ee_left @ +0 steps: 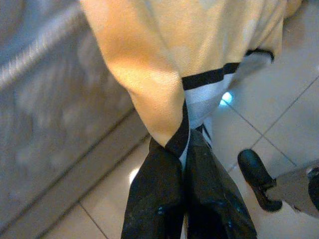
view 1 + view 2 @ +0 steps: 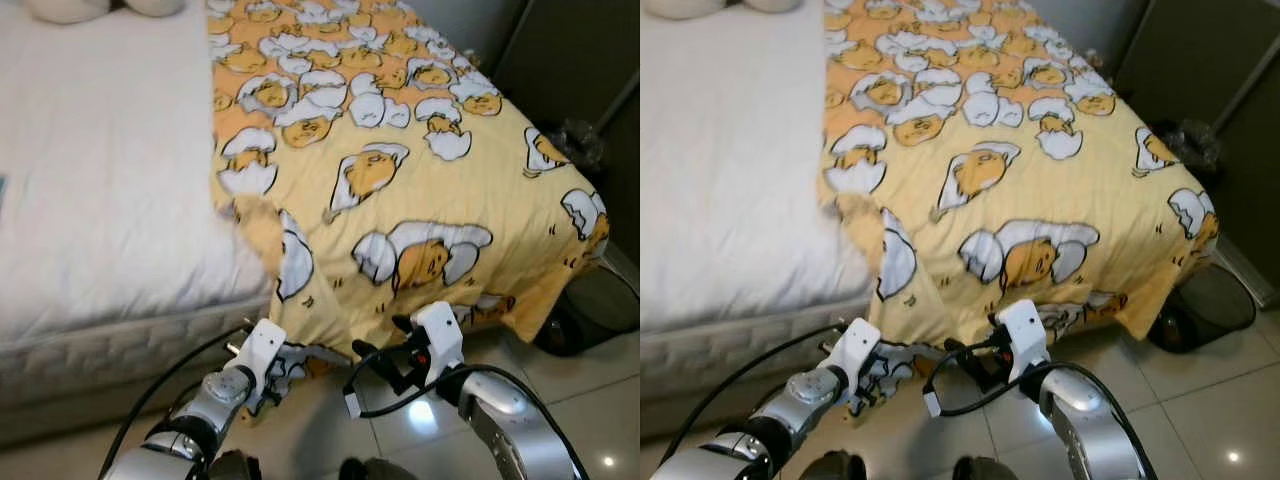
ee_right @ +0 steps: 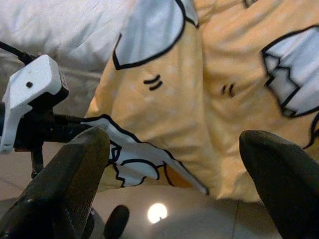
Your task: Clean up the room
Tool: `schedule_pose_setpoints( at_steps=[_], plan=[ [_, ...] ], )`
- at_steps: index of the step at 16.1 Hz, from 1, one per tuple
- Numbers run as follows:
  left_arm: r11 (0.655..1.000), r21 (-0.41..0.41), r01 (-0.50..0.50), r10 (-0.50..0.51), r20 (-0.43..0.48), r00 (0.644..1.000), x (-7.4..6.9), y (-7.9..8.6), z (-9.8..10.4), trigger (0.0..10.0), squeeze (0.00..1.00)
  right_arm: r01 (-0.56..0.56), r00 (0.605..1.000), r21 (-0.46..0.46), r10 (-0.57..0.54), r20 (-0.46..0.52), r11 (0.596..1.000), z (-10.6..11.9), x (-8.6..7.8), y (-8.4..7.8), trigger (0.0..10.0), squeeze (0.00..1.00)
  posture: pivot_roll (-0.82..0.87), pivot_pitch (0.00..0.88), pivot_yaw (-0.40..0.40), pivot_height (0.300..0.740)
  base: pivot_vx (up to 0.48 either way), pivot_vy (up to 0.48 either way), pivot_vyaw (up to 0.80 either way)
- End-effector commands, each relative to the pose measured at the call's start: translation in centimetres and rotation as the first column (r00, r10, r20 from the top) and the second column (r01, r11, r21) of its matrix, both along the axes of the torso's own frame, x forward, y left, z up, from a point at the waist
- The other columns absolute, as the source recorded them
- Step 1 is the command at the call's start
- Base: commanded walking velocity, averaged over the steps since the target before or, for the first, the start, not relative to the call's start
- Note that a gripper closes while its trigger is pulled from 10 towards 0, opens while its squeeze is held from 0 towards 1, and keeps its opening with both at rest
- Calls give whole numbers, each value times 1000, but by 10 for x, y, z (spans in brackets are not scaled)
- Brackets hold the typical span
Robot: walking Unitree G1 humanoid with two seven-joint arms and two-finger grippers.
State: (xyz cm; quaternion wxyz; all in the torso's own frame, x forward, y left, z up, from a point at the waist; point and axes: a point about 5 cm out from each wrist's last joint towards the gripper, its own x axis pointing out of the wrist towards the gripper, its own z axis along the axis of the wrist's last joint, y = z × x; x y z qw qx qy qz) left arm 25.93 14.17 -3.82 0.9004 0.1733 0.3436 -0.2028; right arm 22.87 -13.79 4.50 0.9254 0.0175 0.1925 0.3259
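Yellow blanket (image 2: 400, 190) drapes over the white bed (image 2: 90, 180) toward tiled floor (image 2: 600, 400); left tool (image 1: 182, 154) pinches its hem, right tool (image 3: 172, 164) gapes.

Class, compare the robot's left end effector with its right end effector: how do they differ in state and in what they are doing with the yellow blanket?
The left end effector has its fingers pressed together on a corner of the yellow blanket; the right end effector has its fingers spread wide and grips nothing. The left one touches the cloth, while the right one faces the hanging edge with a gap between. Both sit low at the foot of the bed, above the tiled floor.
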Motion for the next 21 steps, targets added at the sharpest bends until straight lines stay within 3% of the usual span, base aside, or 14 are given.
schedule_pose_setpoints(
  at_steps=[1,4,7,8,10,11,12,15,16,17,18,19,20,21],
  plan=[
    [1000,3,-3,3,-11,1000,-5,1,-3,10000,0,-1,1000,0,1,-13,1000,-3,-2,-3,10000,0,-95,45,-47,740,-476,0,0],
    [1000,3,-1,1,-22,1000,-7,0,-5,10000,0,-5,1000,0,5,-15,1000,-3,-3,-2,10000,0,-96,46,-47,740,0,0,0],
    [979,103,174,-160,-134,978,-25,-12,-19,10000,0,-15,1000,-4,15,-20,1000,-5,-3,-2,10000,0,-92,48,-53,740,0,0,0],
    [976,120,180,-166,-115,979,-23,-19,-18,10000,1000,-19,1000,-6,18,-18,1000,-4,-2,-1,10000,0,-96,46,-56,740,0,0,0],
    [969,217,121,-140,77,987,3,-17,2,10000,1000,-2,1000,-7,2,12,1000,0,3,-1,10000,0,-107,41,-51,740,0,0,0],
    [972,224,76,-120,190,974,17,-16,15,10000,1000,21,999,-5,-21,35,1000,4,5,-3,10000,0,-107,40,-49,740,0,0,0],
    [975,216,58,-108,224,969,21,-16,19,10000,1000,30,999,-5,-30,44,1000,5,6,-4,10000,0,-106,40,-49,740,0,0,0],
    [998,40,-44,22,439,898,46,-14,54,10000,1000,110,990,-24,-108,91,994,9,15,-9,10000,0,-90,36,-46,740,0,0,0],
    [999,17,-43,30,454,891,47,-14,57,10000,1000,123,988,-30,-119,101,992,9,17,-10,10000,0,-90,36,-46,740,0,0,0],
    [997,-62,-54,77,502,861,51,-16,66,10000,459,160,979,-38,-153,137,986,13,22,-10,10000,0,-75,27,-45,740,0,0,0],
    [977,-191,-96,190,568,801,55,-15,83,10000,0,243,952,-21,-234,199,970,23,31,-13,10000,0,-70,22,-43,740,0,0,0],
    [936,-328,-124,314,629,711,58,-13,107,10000,0,316,916,26,-312,252,948,37,41,-16,10000,0,-62,13,-40,740,0,0,0],
    [919,-373,-131,356,639,682,59,-12,114,10000,0,332,905,38,-330,267,942,41,43,-17,10000,0,-60,11,-39,740,0,0,0],
    [879,-435,-198,460,656,599,62,-2,133,10000,0,373,874,68,-375,307,925,51,51,-19,10000,0,-50,0,-34,740,0,0,0]
  ],
)
